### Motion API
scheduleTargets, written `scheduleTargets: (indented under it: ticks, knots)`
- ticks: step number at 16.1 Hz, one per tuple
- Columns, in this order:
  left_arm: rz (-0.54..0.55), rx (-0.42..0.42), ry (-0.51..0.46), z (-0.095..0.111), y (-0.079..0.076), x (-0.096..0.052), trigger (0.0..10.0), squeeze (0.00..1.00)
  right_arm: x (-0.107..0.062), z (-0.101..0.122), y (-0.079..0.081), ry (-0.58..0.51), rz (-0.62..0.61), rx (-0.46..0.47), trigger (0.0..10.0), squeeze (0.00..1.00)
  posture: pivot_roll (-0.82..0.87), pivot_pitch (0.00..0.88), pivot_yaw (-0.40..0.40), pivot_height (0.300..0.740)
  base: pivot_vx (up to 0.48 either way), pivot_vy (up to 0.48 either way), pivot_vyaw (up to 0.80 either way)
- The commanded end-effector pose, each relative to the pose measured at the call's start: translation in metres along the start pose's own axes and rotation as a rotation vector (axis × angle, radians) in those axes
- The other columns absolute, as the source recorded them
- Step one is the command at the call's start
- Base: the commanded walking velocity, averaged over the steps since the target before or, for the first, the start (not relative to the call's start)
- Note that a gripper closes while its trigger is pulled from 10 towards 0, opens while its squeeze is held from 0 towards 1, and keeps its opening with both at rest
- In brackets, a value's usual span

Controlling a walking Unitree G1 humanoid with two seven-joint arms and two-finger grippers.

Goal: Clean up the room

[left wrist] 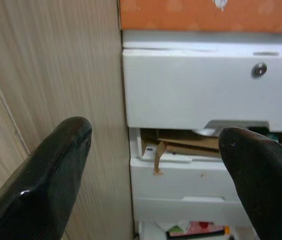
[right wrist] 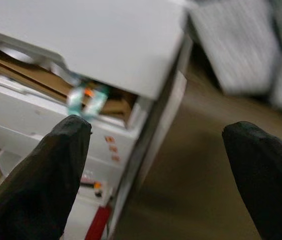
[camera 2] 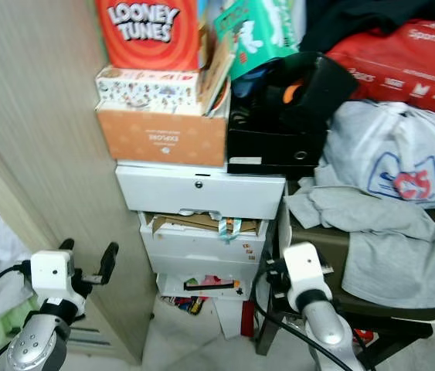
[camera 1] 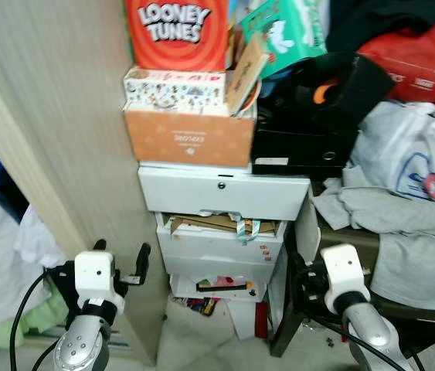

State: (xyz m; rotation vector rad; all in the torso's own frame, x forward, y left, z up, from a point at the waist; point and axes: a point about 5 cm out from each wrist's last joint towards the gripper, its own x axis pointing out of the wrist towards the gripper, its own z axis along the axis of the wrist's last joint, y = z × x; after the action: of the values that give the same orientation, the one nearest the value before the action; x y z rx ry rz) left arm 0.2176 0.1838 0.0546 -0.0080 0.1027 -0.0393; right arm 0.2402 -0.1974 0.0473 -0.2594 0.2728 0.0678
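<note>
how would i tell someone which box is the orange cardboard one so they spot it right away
Find the white drawer unit standing against the wooden panel. The orange cardboard box sits directly on top of it, at the bottom of a stack, under a white patterned box and the red Looney Tunes box. It is plain orange with small white print, beside a black box.

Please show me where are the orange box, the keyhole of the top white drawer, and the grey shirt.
orange box [camera 1: 189, 137], left eye view, on the middle of its front face.
keyhole [camera 1: 221, 185], left eye view, on the small round lock of the top white drawer.
grey shirt [camera 1: 402, 224], left eye view, on the flat cloth at its middle.
</note>
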Motion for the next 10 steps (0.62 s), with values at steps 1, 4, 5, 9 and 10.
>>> scheduleTargets:
  ticks: [1,4,5,9,10]
  knots:
    - [0.119,-0.014,0.18,-0.032,0.034,-0.016,10.0,0.0,0.001,-0.008,-0.015,0.044,-0.066,0.04,10.0,0.0,-0.18,0.0,0.025,0.74,0.0,0.0,0.0]
    - [0.163,0.014,0.286,-0.048,0.056,-0.019,10.0,0.0,0.004,-0.021,-0.027,0.103,-0.105,0.056,10.0,0.0,-0.18,0.0,0.033,0.74,0.0,0.0,0.0]
    - [0.2,0.006,0.325,-0.054,0.068,-0.021,10.0,0.0,0.007,-0.026,-0.032,0.123,-0.117,0.06,10.0,0.0,-0.17,0.0,0.036,0.74,0.0,0.0,0.0]
    - [0.223,0.029,0.404,-0.072,0.088,-0.037,10.0,0.0,0.004,-0.052,-0.048,0.216,-0.133,0.015,10.0,0.0,-0.17,0.0,0.036,0.74,0.0,0.0,0.0]
    - [0.221,0.032,0.429,-0.077,0.089,-0.04,10.0,0.0,0.003,-0.057,-0.051,0.236,-0.145,0.01,10.0,0.0,-0.16,0.0,0.034,0.74,0.0,0.0,0.0]
